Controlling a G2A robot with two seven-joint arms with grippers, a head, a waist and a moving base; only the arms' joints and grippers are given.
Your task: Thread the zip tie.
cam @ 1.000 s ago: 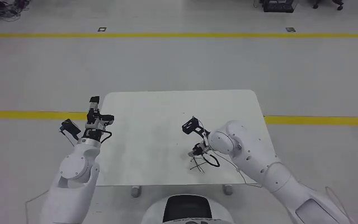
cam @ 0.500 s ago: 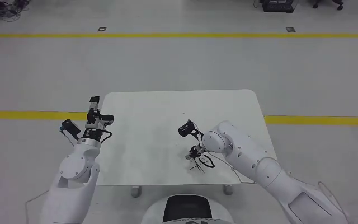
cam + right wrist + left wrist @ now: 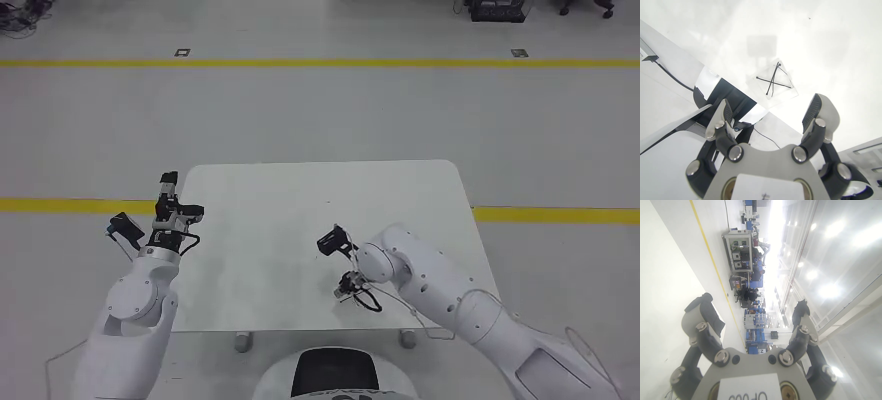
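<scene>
Three zip ties lie crossed on what looks like a clear square pad at the table's near edge. The right gripper hangs over them, fingers apart and empty. The left gripper, also spread, stands at the table's left edge. Pickup is the step in hand; the next move calls for pinching a single tie.

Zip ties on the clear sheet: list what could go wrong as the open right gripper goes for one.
1. The zip ties lie crossed over each other, so the open right gripper may pinch two or drag the others.
2. They are thin and flat on the clear sheet; a grasp could slip off or shove it.
3. The sheet sits close to the table's edge, so a push might send it over.
</scene>
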